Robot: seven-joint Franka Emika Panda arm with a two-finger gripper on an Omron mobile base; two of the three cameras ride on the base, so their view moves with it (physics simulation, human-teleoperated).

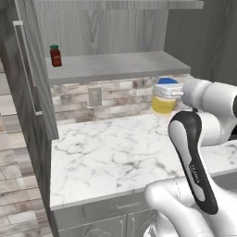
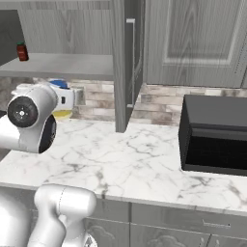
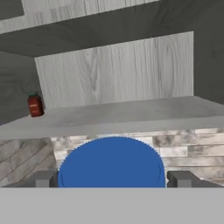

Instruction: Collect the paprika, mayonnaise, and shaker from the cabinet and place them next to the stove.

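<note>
Left base view: the stout pale-yellow mayonnaise jar with a blue lid [image 1: 164,96] is held in the gripper above the white marble counter [image 1: 106,152] below the open grey wood-grain cabinet [image 1: 115,65], with the small dark-red paprika jar [image 1: 55,55] on the shelf. Right base view: the arm hides most of the jar. Hand view: the gripper [image 3: 112,179] has its fingers spread wide, one either side of the blue lid, holding the jar.

A white marble counter [image 1: 106,152] with grey veins runs below a backsplash of beige and grey stone tiles [image 1: 120,95], where a grey outlet plate [image 1: 95,96] sits. Grey drawer fronts [image 2: 193,219] line the base. A black box-like appliance [image 2: 214,135] stands at the right.
</note>
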